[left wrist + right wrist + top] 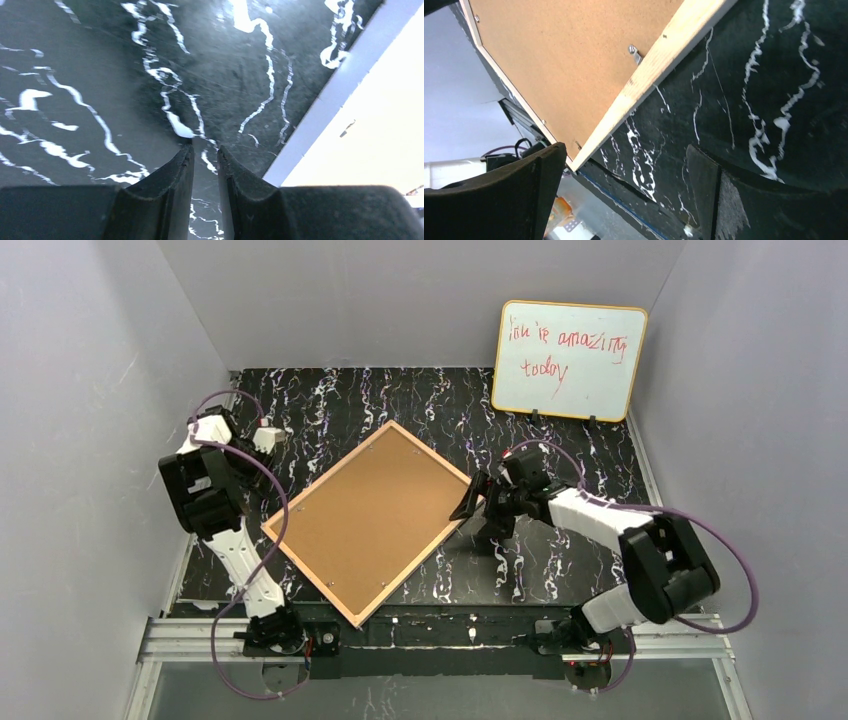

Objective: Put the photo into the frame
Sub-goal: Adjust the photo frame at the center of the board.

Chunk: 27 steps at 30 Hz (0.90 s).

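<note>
1. Tan wood lies nearest ahead of the right gripper (624, 150). It is the back rim of the frame (664, 55), running slantwise across the gap between the fingers. Those fingers stand wide apart and hold nothing.
2. Just past that rim, the brown backing board (574, 60) sits inside the frame. A small metal tab (635, 52) at the rim reaches onto it. The frame therefore lies back-up on the black marbled worktop (420, 410).
3. The left gripper (205, 150) points down at bare worktop. Its fingers are nearly together, with a slim gap and nothing in it. From overhead it hangs just off the frame's far corner from the right gripper, apart from the wood.
4. The photo shows in no view. Whether it lies under the board cannot be told.
5. Handling, as a judgement:
   - The frame looks stiff, light and broad, so a pinch at one corner would let it swing. The wood rim near the middle of a side is the safer hold, and any pane in its face would be fragile.
   - The board is thin and rigid, and it likely comes free only once the tabs are turned.
   - A glossy print would be slippery and easily creased, and hard to pinch when flat. Its border at an overhanging edge is the place to take it.
6. Farthest beyond the right gripper, an orange-rimmed whiteboard (568, 360) leans at the back wall and plays no part.
</note>
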{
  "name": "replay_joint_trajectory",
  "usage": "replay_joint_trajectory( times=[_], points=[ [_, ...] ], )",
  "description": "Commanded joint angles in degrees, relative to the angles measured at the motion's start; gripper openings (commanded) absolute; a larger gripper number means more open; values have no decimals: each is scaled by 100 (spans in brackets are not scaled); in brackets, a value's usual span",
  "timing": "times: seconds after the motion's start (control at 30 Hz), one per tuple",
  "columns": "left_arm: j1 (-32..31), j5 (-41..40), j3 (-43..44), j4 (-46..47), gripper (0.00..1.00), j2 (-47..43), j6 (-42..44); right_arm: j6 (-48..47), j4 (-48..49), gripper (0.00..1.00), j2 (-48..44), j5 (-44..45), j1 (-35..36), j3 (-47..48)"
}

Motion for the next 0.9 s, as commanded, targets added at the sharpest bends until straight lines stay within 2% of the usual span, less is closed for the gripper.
replay_joint_trajectory(
  times=[0.0,0.23,0.43,0.6,0.7,0.87],
  points=[
    [-160,249,-621,-486,23,-62,391,513,1317,99,598,-387,97,-82],
    [-901,633,-1752,-630,25,-395,489,659,2085,99,1652,-226,-145,467],
    [-1786,915,-2270,-475,25,-638,375,777,2448,99,2233,-532,-1062,1138],
    [-2309,1445,-2119,-512,25,-543,102,364,1779,99,2472,-149,-1310,1933],
    [-2327,1734,-1954,-559,24,-457,-19,157,1515,99,2324,167,-1340,2051],
    [-2209,1987,-1775,-1036,24,-467,347,-220,837,95,1657,799,-1297,1956]
  ],
)
